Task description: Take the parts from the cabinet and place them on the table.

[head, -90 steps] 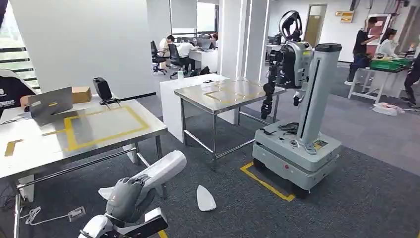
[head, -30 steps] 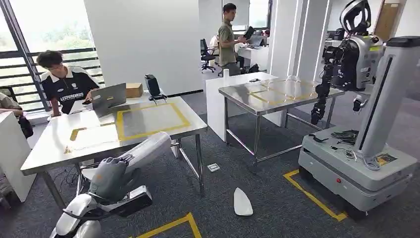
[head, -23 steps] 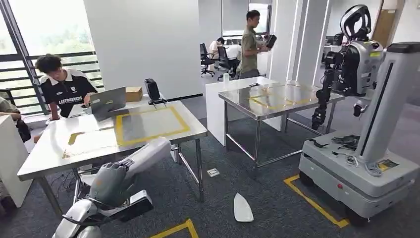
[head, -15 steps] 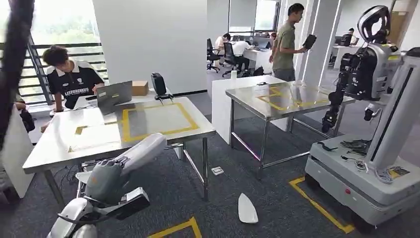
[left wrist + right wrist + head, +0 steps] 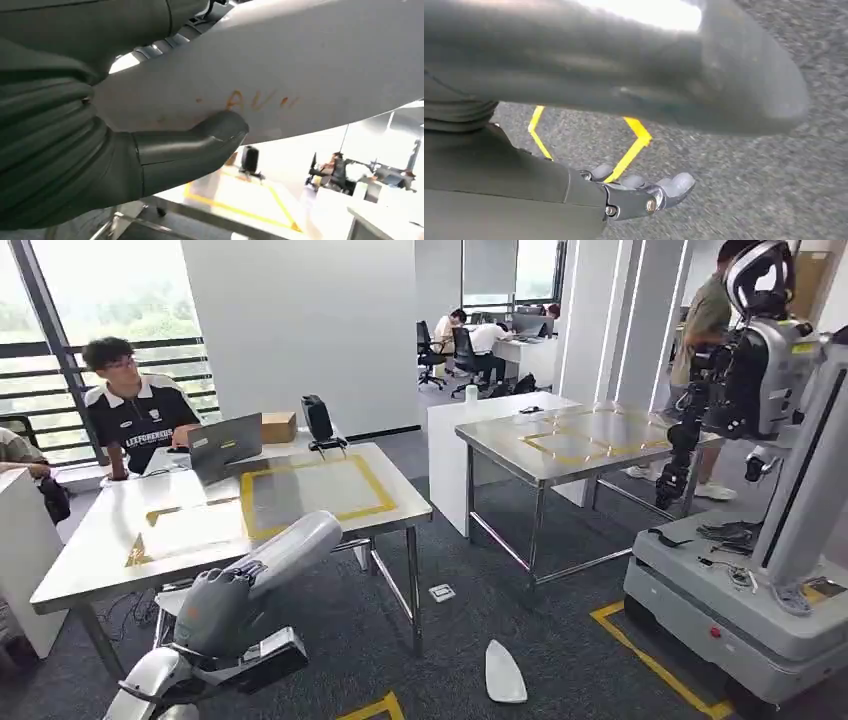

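Left hand (image 5: 222, 612): grasps one white part (image 5: 290, 552), thumb (image 5: 192, 150) pressed on its shell, just beside the near table's edge
Right hand (image 5: 644, 192): fingers loosely curled over carpet, holding nothing
Tables: two steel; near (image 5: 100, 555), far (image 5: 590, 455)
Floor: one white shell (image 5: 504, 672)
Laptop (image 5: 225, 445): one

Nearest, on the left: steel table (image 5: 120, 560), laptop (image 5: 224, 446) on its far edge, seated person (image 5: 135, 410) behind. Farther right, second steel table (image 5: 560, 455); right of that, wheeled robot (image 5: 745, 550).
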You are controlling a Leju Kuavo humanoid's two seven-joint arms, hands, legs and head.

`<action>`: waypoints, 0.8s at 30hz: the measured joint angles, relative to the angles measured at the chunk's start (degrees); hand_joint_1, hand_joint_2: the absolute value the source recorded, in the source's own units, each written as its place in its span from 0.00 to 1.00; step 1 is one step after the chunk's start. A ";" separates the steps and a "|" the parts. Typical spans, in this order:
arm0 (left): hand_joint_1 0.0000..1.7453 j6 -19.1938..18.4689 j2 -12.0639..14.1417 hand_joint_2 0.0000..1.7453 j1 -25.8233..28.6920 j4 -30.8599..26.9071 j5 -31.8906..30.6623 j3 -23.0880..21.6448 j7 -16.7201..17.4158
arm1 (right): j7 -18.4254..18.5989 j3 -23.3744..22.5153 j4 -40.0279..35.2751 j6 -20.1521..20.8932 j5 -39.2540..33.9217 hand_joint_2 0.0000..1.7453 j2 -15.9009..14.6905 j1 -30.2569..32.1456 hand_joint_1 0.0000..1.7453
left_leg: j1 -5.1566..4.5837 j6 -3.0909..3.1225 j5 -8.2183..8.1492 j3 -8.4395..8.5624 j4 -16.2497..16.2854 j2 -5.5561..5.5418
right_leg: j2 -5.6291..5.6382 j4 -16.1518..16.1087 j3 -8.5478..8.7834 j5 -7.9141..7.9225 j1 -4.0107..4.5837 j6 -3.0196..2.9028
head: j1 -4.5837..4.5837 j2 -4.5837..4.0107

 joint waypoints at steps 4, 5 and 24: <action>1.00 -0.15 0.00 1.00 0.78 -0.26 -0.24 0.31 0.09 | 0.13 -0.37 0.00 -0.15 -0.83 0.00 0.02 0.10 0.00 | 0.40 -0.21 0.23 -4.87 3.68 0.18 | 0.11 0.11 1.78 -1.62 -0.02 0.28 | 0.00 0.00; 1.00 -0.15 0.00 1.00 0.76 -0.46 -0.24 0.44 0.09 | 0.11 -0.46 0.00 -0.15 -0.83 0.00 0.02 0.19 0.00 | 0.41 -0.16 3.50 -3.36 -0.66 0.31 | 0.11 0.16 2.45 -2.10 -0.08 0.46 | 0.00 0.00; 1.00 -1.99 0.59 1.00 2.39 -2.19 -0.61 3.26 -1.11 | 0.74 -4.53 0.00 17.51 -7.15 0.00 -0.92 -0.19 0.00 | -0.55 2.47 2.79 5.26 -10.50 -0.30 | 0.13 0.54 -3.47 0.74 1.15 1.41 | 0.24 -0.02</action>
